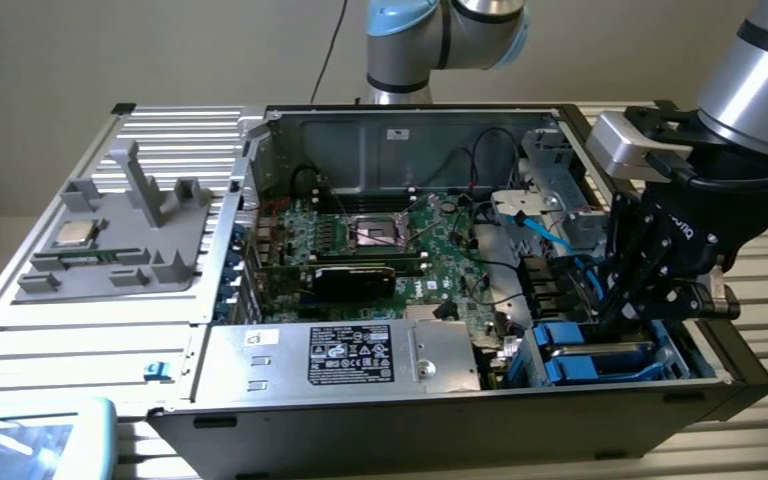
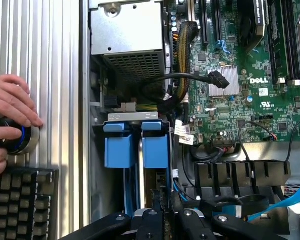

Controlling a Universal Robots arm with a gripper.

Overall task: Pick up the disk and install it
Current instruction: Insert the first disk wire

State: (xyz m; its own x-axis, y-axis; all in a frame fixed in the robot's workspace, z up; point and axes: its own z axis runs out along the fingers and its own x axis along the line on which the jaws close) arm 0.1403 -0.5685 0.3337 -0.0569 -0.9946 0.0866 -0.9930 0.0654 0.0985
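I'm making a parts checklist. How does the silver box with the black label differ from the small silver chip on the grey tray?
The silver box is far larger than the chip. The box sits inside the open computer case, while the chip lies outside it on the grey tray. The box carries a black label, but the chip's top looks plain. Both are silver and lie flat.

1. Disk (image 1: pixel 595 352) (image 2: pixel 140 165): blue plastic carrier around a thin silver-grey body, seen edge-on.
2. Stands on edge in the drive bay at the front corner of the open computer case, on the exterior view's right.
3. Shows two blue tabs side by side in the wrist view, with the pale metal edge running between them.
4. Sits directly beneath the jaws, its near end reaching in between them.
5. Contact with the jaws hidden where the fingers cross over it.
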